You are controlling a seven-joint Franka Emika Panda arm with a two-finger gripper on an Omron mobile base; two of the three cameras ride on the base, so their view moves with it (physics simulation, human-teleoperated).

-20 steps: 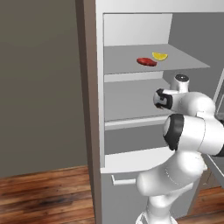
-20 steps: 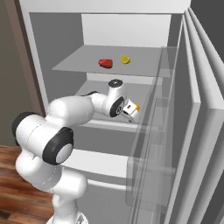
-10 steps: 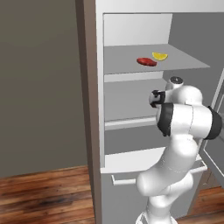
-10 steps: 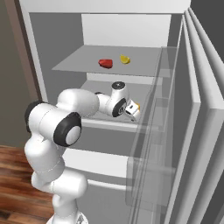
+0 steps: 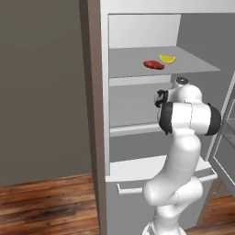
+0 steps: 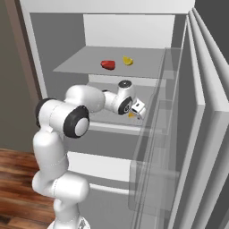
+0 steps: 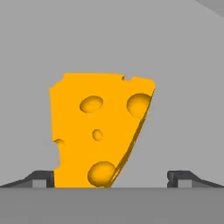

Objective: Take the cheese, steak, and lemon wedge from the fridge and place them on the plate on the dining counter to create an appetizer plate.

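My elbow has been swinging up and in toward the fridge [image 5: 96, 114] over the last second, while my wrist has been moving deeper over the middle shelf. My gripper [image 7: 111, 177] is standing spread to its widest, holding nothing, and its two fingers [image 7: 39, 178] are straddling the cheese [image 7: 98, 131]. The cheese is sitting nearer the left tip, filling the gap ahead of me, and I cannot tell whether either pad is touching it. From the right base view the gripper [image 6: 138, 110] is reaching deep onto the middle shelf, with a bit of the cheese [image 6: 131, 115] showing just under it. One shelf higher, the steak [image 5: 153, 64] and the lemon [image 5: 167, 59] are lying just beside each other, well apart from my hand.
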